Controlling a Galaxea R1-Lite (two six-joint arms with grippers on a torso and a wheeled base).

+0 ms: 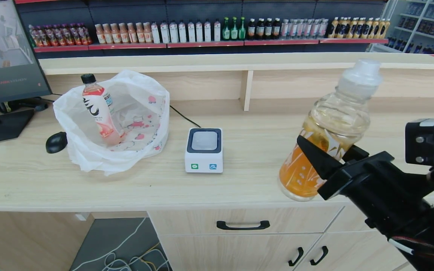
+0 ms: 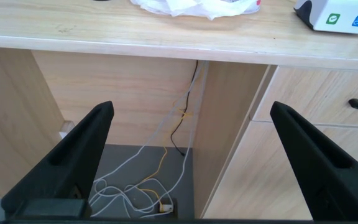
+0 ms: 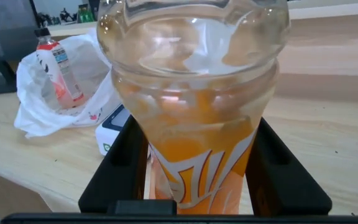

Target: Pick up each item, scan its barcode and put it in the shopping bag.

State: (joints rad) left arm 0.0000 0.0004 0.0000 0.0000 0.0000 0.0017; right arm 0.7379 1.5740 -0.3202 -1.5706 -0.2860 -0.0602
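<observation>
While in jaws, bottle (image 1: 332, 128) (cables (image 2: 132, 188) below)

A dark monitor (image 1: 4, 56) is standing at the upper left, with a black mouse (image 1: 56, 142) lying below it on the wooden counter (image 1: 254, 150). Rows of drinks (image 1: 202, 30) are lining the top shelf. Loose cables (image 1: 126, 254) are trailing along the bottom, left of the drawers (image 1: 202, 226).

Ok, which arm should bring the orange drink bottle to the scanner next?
Right: the right gripper holds the bottle near the scanner; the left gripper hangs open in front of the counter.
</observation>
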